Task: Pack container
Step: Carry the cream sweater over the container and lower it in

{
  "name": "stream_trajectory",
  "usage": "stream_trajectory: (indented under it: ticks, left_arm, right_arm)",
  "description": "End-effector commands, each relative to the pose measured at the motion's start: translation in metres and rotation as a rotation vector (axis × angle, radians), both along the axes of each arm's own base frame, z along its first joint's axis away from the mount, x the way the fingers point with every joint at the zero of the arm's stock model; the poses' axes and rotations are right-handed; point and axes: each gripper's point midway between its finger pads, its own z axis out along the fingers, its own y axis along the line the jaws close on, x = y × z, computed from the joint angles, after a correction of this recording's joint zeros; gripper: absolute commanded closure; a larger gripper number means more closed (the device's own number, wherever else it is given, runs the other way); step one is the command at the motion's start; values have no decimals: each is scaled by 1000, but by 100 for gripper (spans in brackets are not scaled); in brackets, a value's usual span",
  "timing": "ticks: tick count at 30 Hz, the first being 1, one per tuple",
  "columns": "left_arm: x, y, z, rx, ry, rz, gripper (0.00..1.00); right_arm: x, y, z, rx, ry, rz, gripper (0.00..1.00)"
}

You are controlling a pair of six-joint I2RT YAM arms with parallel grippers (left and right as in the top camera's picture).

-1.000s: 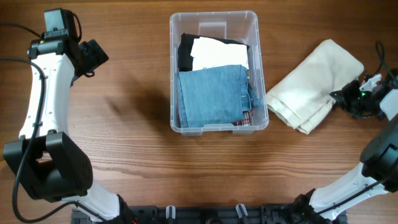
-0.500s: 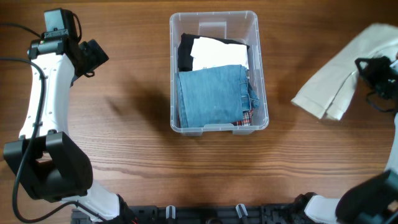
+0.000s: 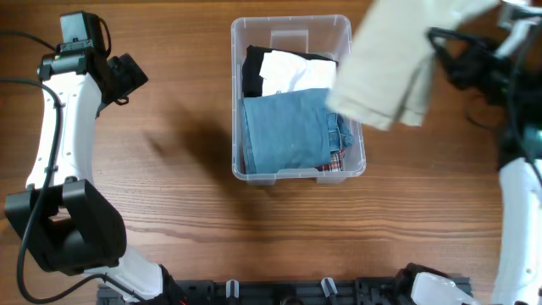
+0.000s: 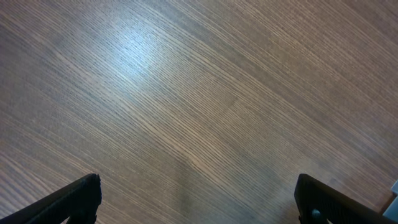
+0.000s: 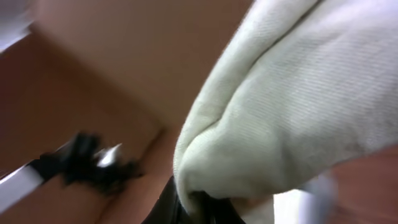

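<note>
The clear plastic container [image 3: 238,102] stands at the table's middle back. It holds a folded blue denim piece [image 3: 288,131], a white garment [image 3: 292,72], a black one and a bit of plaid. My right gripper [image 3: 440,51] is shut on a folded cream cloth [image 3: 385,72], held in the air over the container's right rim. The cloth covers the upper right of the right wrist view [image 5: 298,106], which is blurred. My left gripper [image 4: 199,202] is open and empty over bare wood, at the far left in the overhead view [image 3: 127,76].
The wooden table [image 3: 169,195] surrounds the container. The left arm's base [image 3: 195,291] stands at the front left and a black rail [image 3: 279,292] runs along the front edge.
My right gripper lifted the cream cloth off the table at the right and carried it left and up, to over the container's right side. The left arm has not moved.
</note>
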Motion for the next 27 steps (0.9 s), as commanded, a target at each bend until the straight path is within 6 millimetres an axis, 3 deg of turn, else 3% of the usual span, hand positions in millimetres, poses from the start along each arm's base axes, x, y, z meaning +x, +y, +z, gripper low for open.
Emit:
stream_trajectory:
  ticks: [1,4,8,19,27]
  left_arm:
    - [-2,2,-4,-12,7,22,0]
    - [-2,2,-4,-12,7,22,0]
    - [-2,2,-4,-12,7,22,0]
    - [-2,2,-4,-12,7,22,0]
    - [-2,2,-4,-12,7,22,0]
  right_arm:
    - [-22,63,34,12,-79,177,95]
    - [-17,108,23,-3,-82,250,96]
    - [-7,142,-1,3,-34,333,96]
    - [37,169,-90,19,150,410,96]
    - [44,189,-139,26,261,466,96]
